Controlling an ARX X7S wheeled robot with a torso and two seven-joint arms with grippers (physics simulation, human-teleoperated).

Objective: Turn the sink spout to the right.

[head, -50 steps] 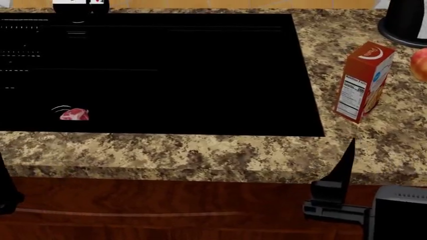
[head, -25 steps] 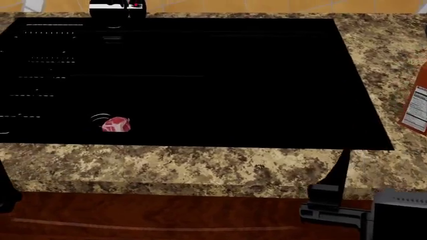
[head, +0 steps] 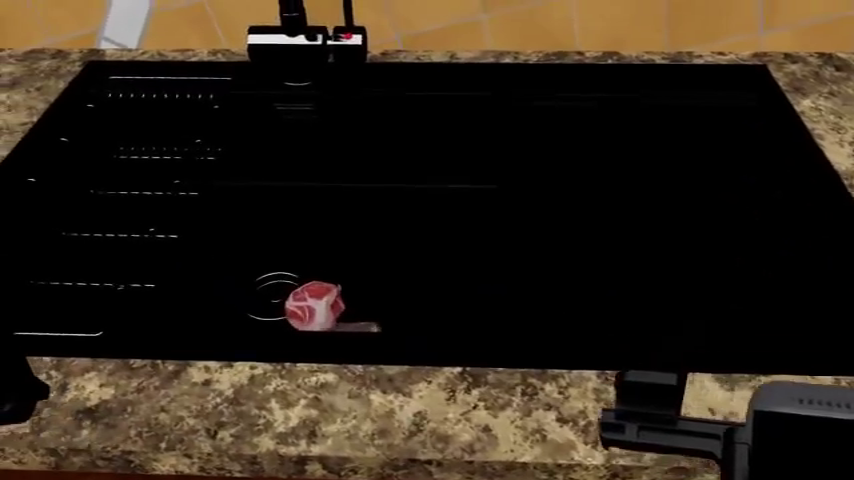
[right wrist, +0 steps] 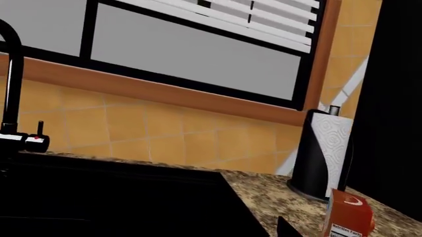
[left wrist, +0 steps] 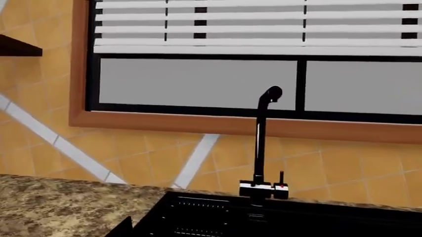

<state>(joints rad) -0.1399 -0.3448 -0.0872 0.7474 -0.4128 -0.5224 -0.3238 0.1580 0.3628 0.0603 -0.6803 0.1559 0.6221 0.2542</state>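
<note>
Granite-patterned tabletop (head: 400, 410) runs around the sink (head: 534, 200), a glossy black basin that fills most of the head view, with an orange tiled wall and a blind-covered window (left wrist: 264, 44) behind it. At about 11 o'clock on the far rim, the sink spout (left wrist: 260, 143) rises from its black-and-white base (head: 287, 41); in the left wrist view it stands tall and thin, its curved tip pointing out over the basin. A short lever with a red dot (left wrist: 281, 181) stands just beside it on the same base.

Down in the basin at roughly 7 o'clock lies a small piece of raw meat (head: 315, 304), well apart from the spout.

Both arms sit low at the near edge, likely because the approach is not finished and the reach has not begun. Only a dark sliver of the left gripper (head: 16, 392) shows at 8 o'clock, and I cannot tell how its fingers stand. The right gripper (head: 650, 395) hangs at 5 o'clock over the front rim, and its fingers blend into the black basin, so their state is also unclear.

Off at the right end, a paper towel roll (right wrist: 323, 153) and a red carton (right wrist: 348, 213) stand clear of the work.
</note>
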